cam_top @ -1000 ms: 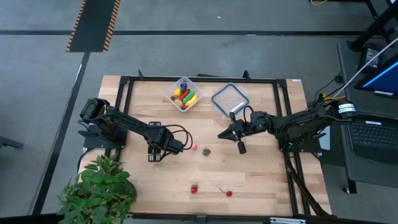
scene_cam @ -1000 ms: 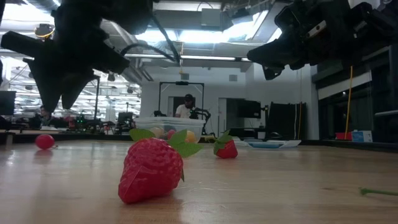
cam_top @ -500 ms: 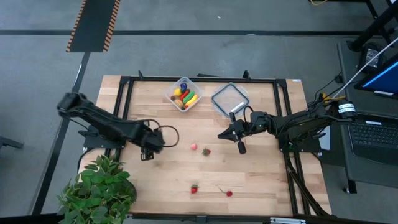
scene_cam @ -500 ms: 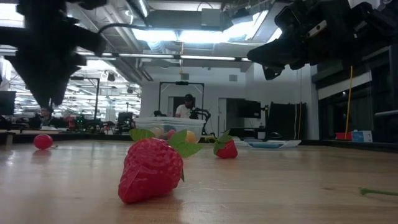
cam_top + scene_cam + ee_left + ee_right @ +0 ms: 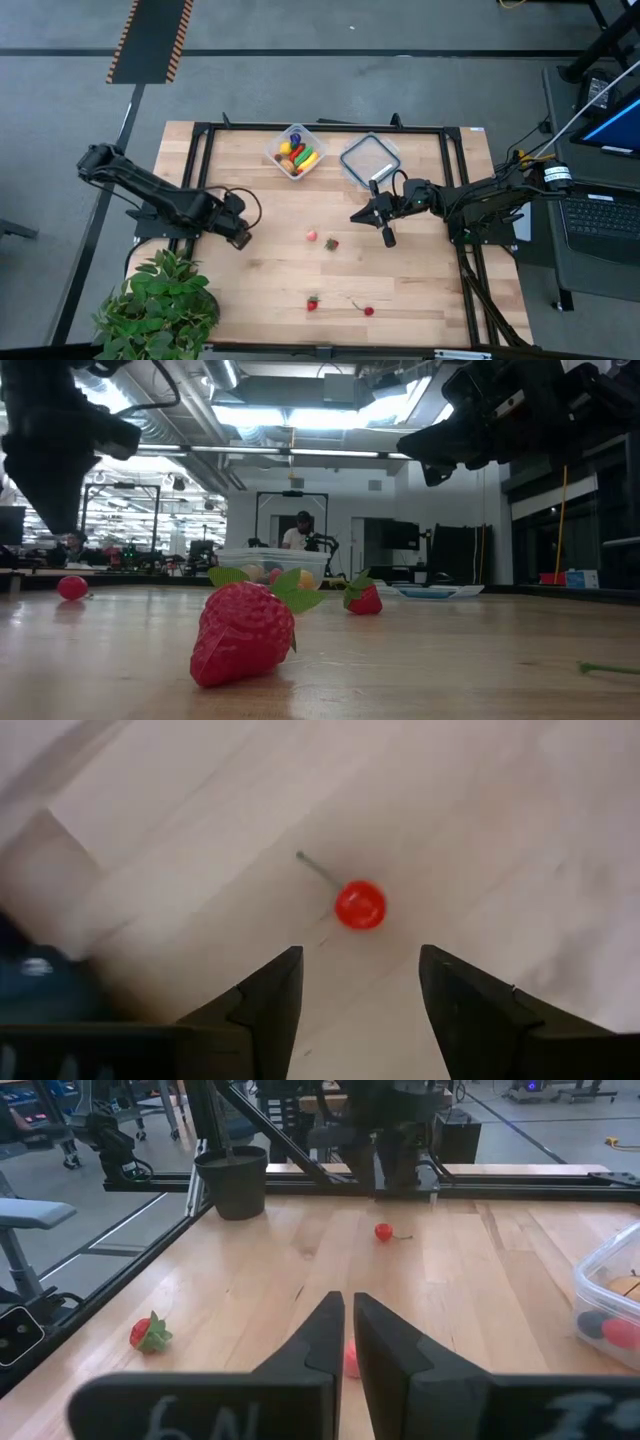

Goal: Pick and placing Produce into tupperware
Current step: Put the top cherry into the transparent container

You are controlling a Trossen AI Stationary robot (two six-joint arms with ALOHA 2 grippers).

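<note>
The clear tub [image 5: 295, 150] stands at the table's far side with several colourful produce pieces in it. Loose on the table lie a pink-red piece [image 5: 311, 236], a strawberry [image 5: 331, 242], a second strawberry [image 5: 313, 302] and a cherry [image 5: 368, 311]. My left gripper [image 5: 241, 238] is open over the table's left part. Another red cherry with a stem [image 5: 360, 905] lies on the wood below and ahead of its fingertips, untouched; the high view does not show it. My right gripper [image 5: 356, 216] hangs shut and empty right of the middle.
The flat square lid [image 5: 368, 160] lies right of the tub. A potted plant [image 5: 160, 300] stands at the near left corner, close to my left arm. A black frame [image 5: 320, 128] runs round the table. The cherry near the front has a green stem.
My left gripper has gone toward the table's left edge, away from the pink-red piece and the strawberry in the middle. My right arm has kept still. No produce has moved.
</note>
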